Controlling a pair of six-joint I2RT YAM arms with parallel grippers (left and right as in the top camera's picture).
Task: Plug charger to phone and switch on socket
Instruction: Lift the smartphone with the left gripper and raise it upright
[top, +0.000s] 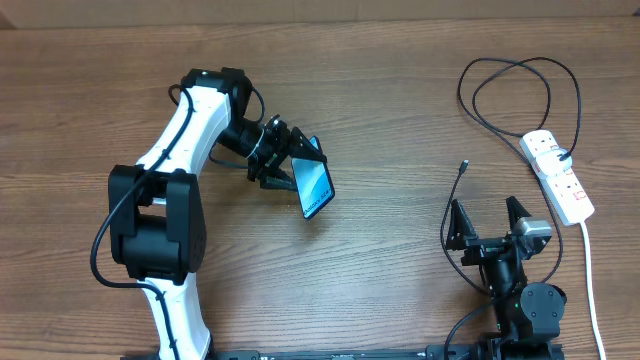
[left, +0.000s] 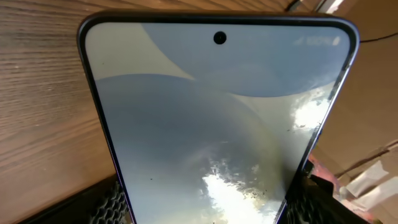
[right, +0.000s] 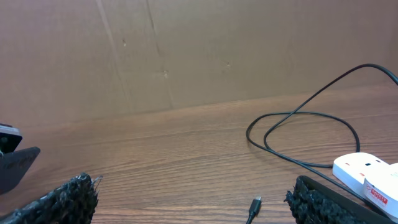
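My left gripper (top: 290, 165) is shut on the phone (top: 314, 184), which has a blue-teal screen, and holds it tilted over the middle of the table. The screen fills the left wrist view (left: 217, 124), with the black fingers at its two lower edges. My right gripper (top: 490, 218) is open and empty near the front right. The charger is a thin black cable (top: 520, 70) looping at the back right; its connector tip (top: 464, 165) lies on the table ahead of my right gripper and shows in the right wrist view (right: 255, 204). The white socket (top: 558, 176) lies at the right.
The socket's white cord (top: 590, 270) runs toward the front right edge. A brown cardboard wall (right: 186, 50) stands behind the table. The right arm's base (top: 525, 305) sits at the front edge.
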